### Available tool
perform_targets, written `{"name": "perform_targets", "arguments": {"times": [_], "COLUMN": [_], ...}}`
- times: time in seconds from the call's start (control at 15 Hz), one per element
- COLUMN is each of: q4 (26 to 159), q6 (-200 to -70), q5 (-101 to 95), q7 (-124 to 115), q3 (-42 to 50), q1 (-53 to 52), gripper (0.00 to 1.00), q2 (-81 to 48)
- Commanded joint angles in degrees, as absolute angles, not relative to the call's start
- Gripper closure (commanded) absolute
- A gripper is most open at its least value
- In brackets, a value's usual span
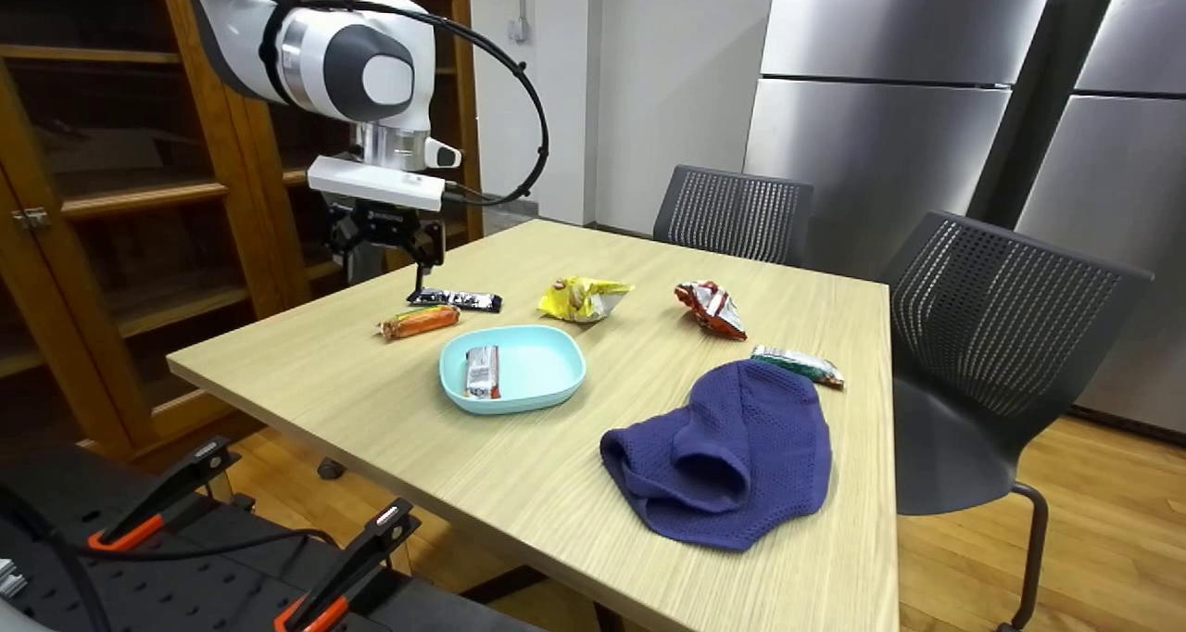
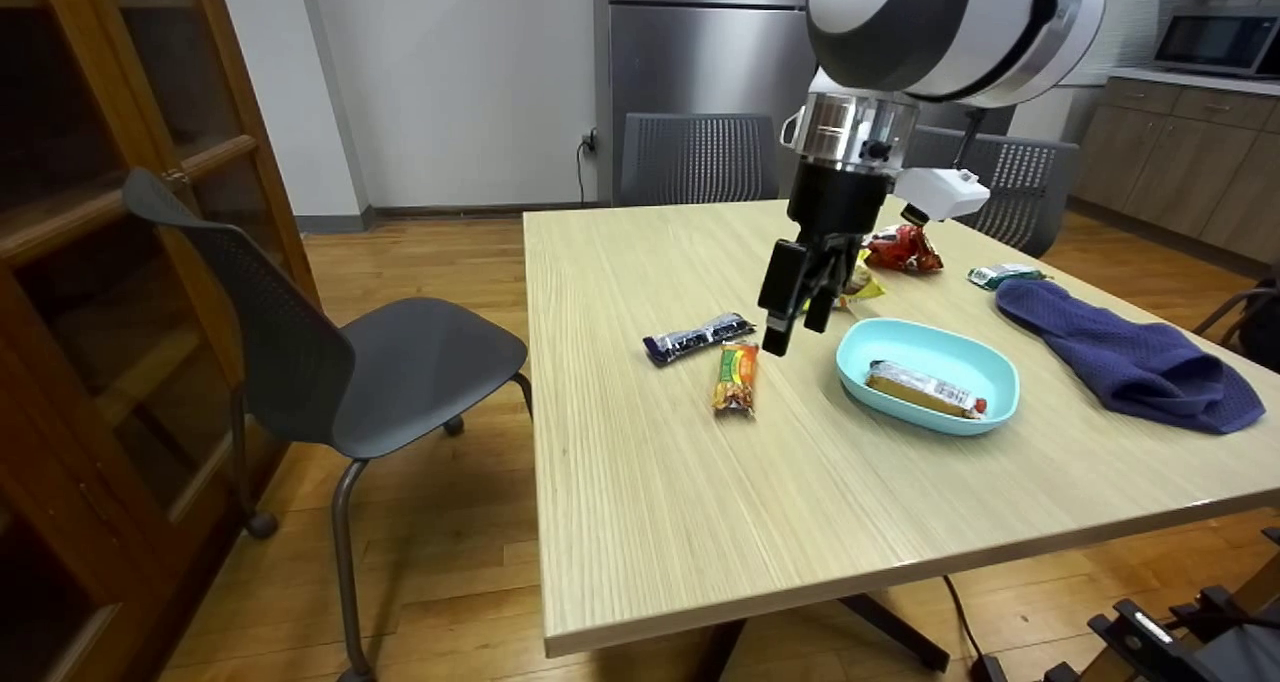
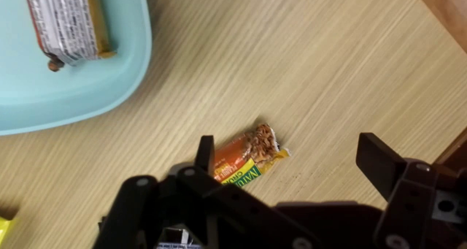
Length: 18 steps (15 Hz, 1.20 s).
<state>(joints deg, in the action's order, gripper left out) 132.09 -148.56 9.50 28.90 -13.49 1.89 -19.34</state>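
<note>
Tool (image 3: 285,149) near orange bar (image 2: 735,374), gap toward dish rim (image 3: 146,48)

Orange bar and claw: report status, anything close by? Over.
Claw open, holding nothing. Orange bar lying on table, ungripped. Dark-wrapped bar close beside it.

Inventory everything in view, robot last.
Table: one, tan, centre
Dish: one, turquoise, on table
Labelled bar: one, white, in dish
Peanut bar: one, orange, on table
Dark bar: one, black, on table
Bags: two, yellow, red, on table
Green packet: one, green, beside cloth
Cloth: one, purple, on table
Chairs: at least three, grey, around table
Fridges: two, silver, background
Cabinet: one, brown, background
Microwave: one, black, on counter
Clamps: two or more, black, orange, foreground
Arm: one, white, over table
End effector: one, black, above table, open
</note>
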Motion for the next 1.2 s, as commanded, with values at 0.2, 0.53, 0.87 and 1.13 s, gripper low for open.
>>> {"name": "perform_targets", "arguments": {"times": [0.2, 0.53, 0.87, 1.13], "q4": [131.4, 130.1, 123.0, 116.2], "q6": [-148.6, -148.5, -147.8, -147.5], "q5": [9.8, 11.4, 17.3, 20.6], "q7": [27.9, 27.4, 25.5, 20.6], "q3": [-13.8, -14.2, -14.6, -14.3], "q1": [1.6, 2.0, 3.0, 2.9], "gripper": [0.00, 0.00, 0.00, 0.00], "q2": [-19.9, -20.8, -26.9, -32.8]}}
